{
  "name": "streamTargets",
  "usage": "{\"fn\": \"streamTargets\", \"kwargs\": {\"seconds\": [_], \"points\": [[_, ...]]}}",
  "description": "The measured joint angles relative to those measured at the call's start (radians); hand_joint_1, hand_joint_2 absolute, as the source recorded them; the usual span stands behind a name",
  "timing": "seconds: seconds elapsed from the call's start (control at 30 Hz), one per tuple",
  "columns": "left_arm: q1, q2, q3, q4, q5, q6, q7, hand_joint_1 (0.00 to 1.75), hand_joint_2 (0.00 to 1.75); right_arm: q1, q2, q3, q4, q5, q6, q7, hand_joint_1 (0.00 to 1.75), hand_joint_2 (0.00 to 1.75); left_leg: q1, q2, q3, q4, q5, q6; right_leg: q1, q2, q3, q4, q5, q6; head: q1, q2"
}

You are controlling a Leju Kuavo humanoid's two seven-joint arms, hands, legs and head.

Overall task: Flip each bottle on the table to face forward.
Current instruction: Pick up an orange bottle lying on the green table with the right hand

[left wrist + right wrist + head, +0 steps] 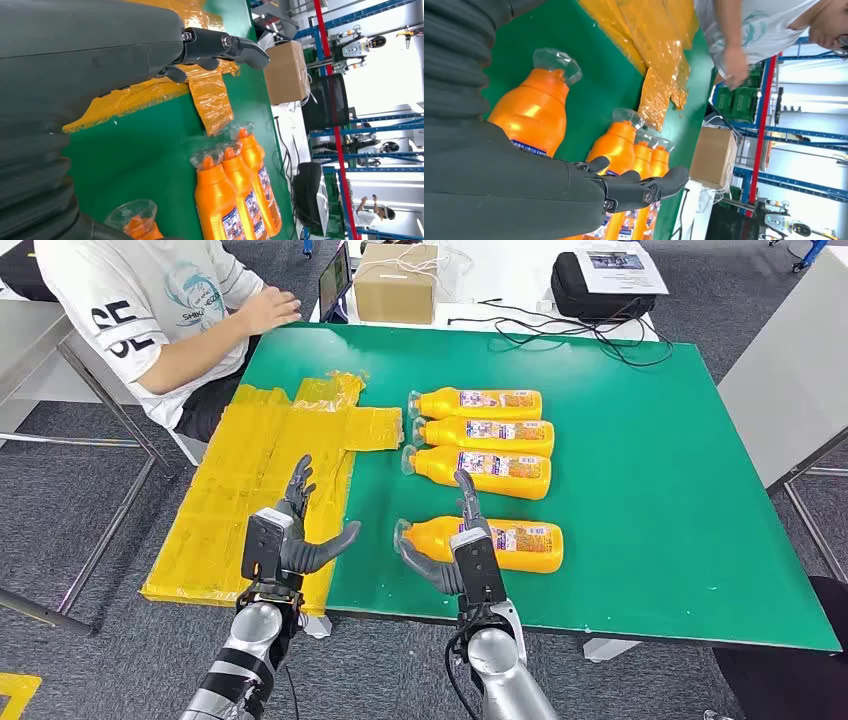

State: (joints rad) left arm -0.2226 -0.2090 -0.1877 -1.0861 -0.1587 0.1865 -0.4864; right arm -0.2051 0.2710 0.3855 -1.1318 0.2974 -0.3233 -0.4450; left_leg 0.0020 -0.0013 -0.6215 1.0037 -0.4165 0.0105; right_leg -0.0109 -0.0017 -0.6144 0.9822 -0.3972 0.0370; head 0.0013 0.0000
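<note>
Head view: four orange bottles lie on their sides on the green counter (pixel 650 490). Three bottles (pixel 480 432) sit close together near the middle. One bottle (pixel 490 540) lies alone, nearer the front edge.
Left hand: the left hand (pixel 295 540) is over the yellow sheet (pixel 250 470) by the counter's left edge. Its fingers are spread and hold nothing.
Right hand: the right hand (pixel 465 545) is well above the lone bottle. Its fingers are spread and it grips nothing yet.
How the bottle handles: it looks full, so maybe a bit heavy. The plastic is smooth and shiny, so it could slip or roll. Best to hold the wide middle, not the clear cap.
Left wrist view: it shows the three bottles' clear caps (pixel 220 150) up close.
Right wrist view: it shows the lone bottle's cap (pixel 556 62) and neck close up, and a person's arm (pixel 734 60) past the far edge.
</note>
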Motion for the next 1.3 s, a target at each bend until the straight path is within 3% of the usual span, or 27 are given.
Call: {"fn": "streamTargets", "kwargs": {"seconds": [0.63,1.3], "points": [[-0.040,-0.017,-0.003,0.052,-0.001,-0.014,0.010,0.00,1.75,-0.001,-0.049,-0.011,0.001,0.096,-0.043,0.037,0.00,1.75,0.000,0.000,0.000,0.000,0.000,0.000,0.000,0.000,0.000,0.000,0.000,0.000,0.000,0.000],[-0.040,-0.016,0.003,0.057,-0.017,-0.030,0.039,0.00,1.75,-0.070,-0.111,-0.012,0.142,0.379,-0.025,0.236,0.00,1.75,0.000,0.000,0.000,0.000,0.000,0.000,0.000,0.000,0.000,0.000,0.000,0.000,0.000,0.000]]}}
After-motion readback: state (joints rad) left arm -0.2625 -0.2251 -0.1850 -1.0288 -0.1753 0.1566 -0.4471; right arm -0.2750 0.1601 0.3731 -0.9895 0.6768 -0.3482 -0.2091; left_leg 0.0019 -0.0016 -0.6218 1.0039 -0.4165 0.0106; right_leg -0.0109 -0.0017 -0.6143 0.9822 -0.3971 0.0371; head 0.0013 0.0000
